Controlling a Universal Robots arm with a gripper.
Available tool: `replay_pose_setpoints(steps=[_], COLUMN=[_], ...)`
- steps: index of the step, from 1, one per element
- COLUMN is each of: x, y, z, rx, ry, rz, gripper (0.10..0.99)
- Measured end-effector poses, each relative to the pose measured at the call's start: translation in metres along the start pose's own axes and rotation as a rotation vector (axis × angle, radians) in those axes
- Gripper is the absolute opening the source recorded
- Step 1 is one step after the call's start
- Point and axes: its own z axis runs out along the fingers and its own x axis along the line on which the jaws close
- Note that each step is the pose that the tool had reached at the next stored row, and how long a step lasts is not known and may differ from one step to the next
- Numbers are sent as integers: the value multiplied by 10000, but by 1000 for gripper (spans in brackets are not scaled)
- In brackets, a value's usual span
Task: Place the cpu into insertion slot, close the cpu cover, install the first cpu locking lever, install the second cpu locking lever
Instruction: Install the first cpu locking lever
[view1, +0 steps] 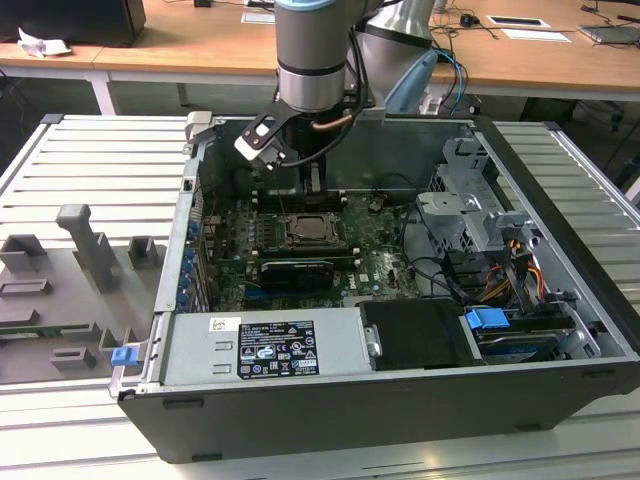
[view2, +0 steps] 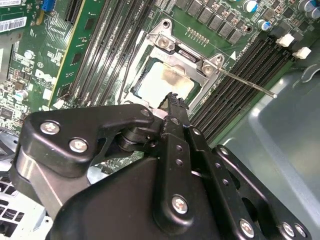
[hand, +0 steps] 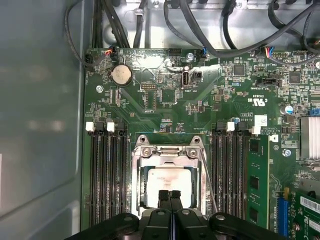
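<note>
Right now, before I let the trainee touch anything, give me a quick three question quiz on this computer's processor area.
1. True or false: the cpu lies framed by the cpu cover.
2. The gripper is: A wide open, B shut, C holding a cable?
3. Which long black parts flank the cpu cover on both sides?
Key: 1 true; 2 B; 3 memory slots.

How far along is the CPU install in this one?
Done: the cpu sits in the insertion slot, with the cpu cover lying down around it. In hand: the shut hand, holding nothing, is over the cover's edge. Left: one locking lever juts out free, unlatched; the other I cannot judge.
</note>
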Motion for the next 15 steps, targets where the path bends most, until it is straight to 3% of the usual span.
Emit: replay_pose_setpoints(steps=[15], x=[1], y=[4], z=[-60], rx=[1], ry=[-1], rz=[-1], gripper=[106])
